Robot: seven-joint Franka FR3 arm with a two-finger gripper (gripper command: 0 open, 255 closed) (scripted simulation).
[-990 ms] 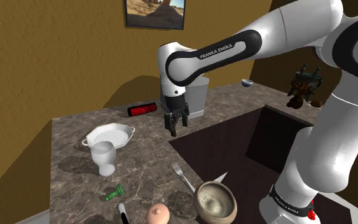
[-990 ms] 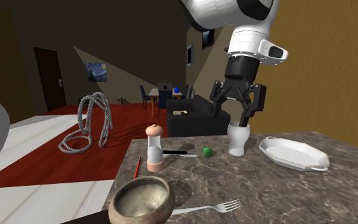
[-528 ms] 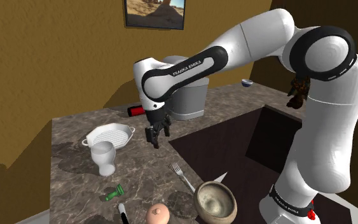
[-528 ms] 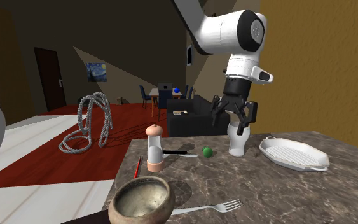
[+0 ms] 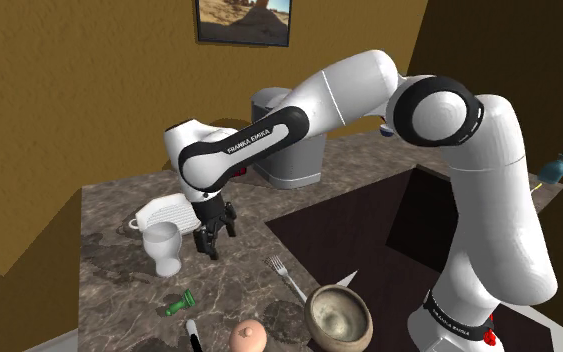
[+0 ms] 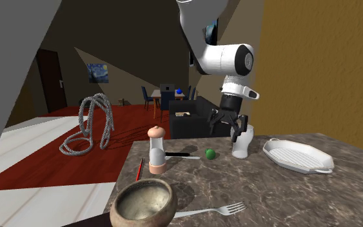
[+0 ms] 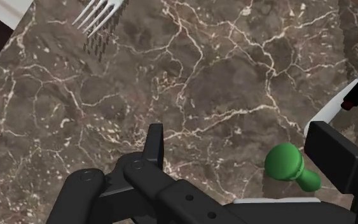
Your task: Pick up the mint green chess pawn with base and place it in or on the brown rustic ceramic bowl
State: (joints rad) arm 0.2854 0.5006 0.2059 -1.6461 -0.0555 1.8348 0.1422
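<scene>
Two black fingers (image 7: 153, 143) of the tool (image 5: 212, 236) are standing spread apart, pinching nothing. The tool is hanging over the marble table (image 5: 109, 210), just beside a white goblet (image 5: 163, 247), left of centre in the shoulder view. A green pawn (image 5: 180, 303) is lying on its side on the table at the lower left of that view, below the goblet and apart from the tool. A brown bowl (image 5: 338, 318) is sitting at the bottom edge, right of centre, with a fork (image 5: 287, 278) just above it and a mill (image 5: 249, 338) to its left. A white dish (image 5: 174, 212) is showing behind the arm.

In the second exterior view the tool (image 6: 227, 128) is hovering right of centre, just left of the goblet (image 6: 242, 140). The pawn (image 6: 209, 153) is resting on the table near the middle, and the bowl (image 6: 144, 203) is sitting at the lower left. In the wrist view the pawn (image 7: 289, 165) is lying on the table beyond the open fingers, nearer the one farther from the fork (image 7: 101, 14), and is not being held.
</scene>
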